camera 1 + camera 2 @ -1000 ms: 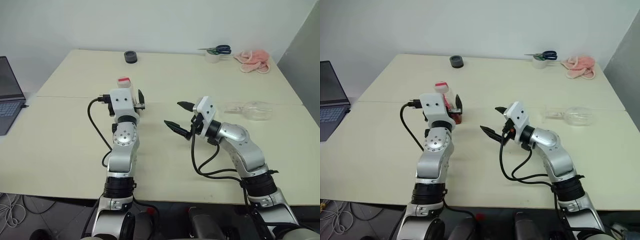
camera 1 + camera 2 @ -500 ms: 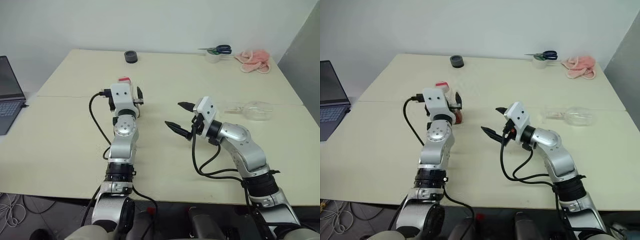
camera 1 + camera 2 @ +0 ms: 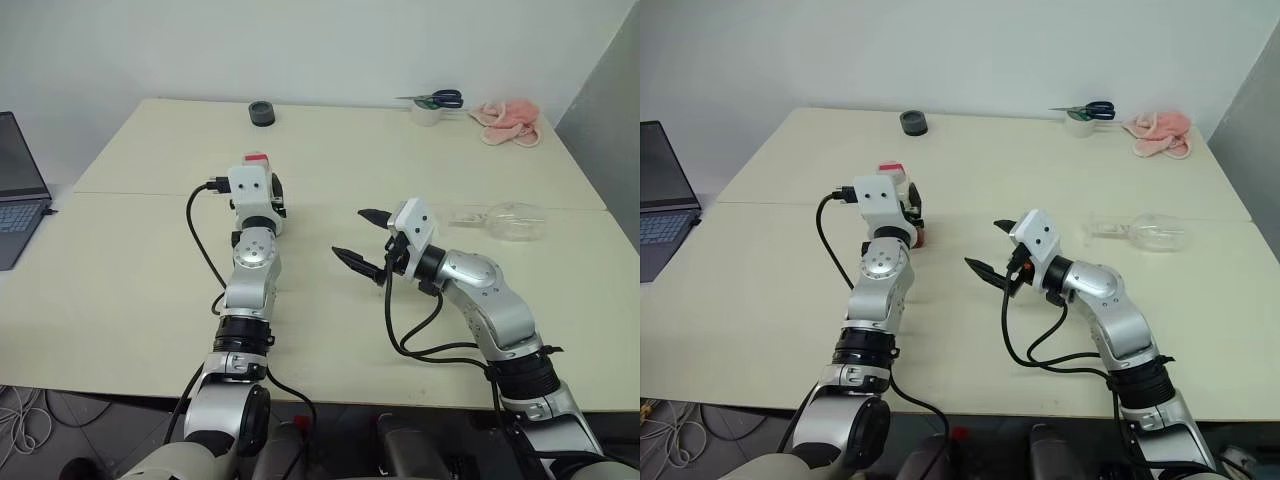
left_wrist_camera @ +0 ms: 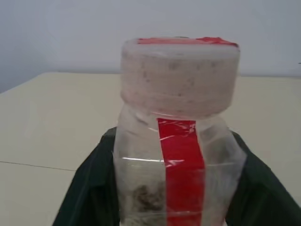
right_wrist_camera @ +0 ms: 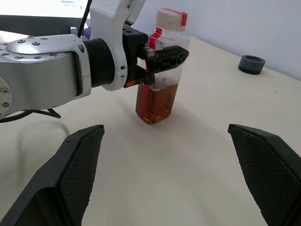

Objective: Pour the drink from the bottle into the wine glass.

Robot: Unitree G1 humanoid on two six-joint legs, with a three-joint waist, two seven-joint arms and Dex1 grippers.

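Although the bottle (image 5: 162, 66) stands upright on the table (image 3: 130, 270), left of centre, it is now clamped between the black fingers of the left gripper (image 5: 162, 55), which grasps it high on the body, just below the cap (image 4: 180, 75). The cap appears to be in place; pouring cannot proceed until it is dealt with, and a squeeze on thin plastic could deform the wall or push liquid upward once opened. The drink (image 5: 155, 101) fills only the lower part, so the load sits below the grip and the bottle may swing or slip when lifted.

Right of centre, the right gripper (image 3: 360, 240) hangs above the table with its jaws spread wide, holding nothing.

Farther right, well apart from both grippers, the wine glass (image 3: 505, 220) lies on its side. This is the chief hazard: it must be stood up first, it may roll when touched, and its thin stem invites a poor pinch.
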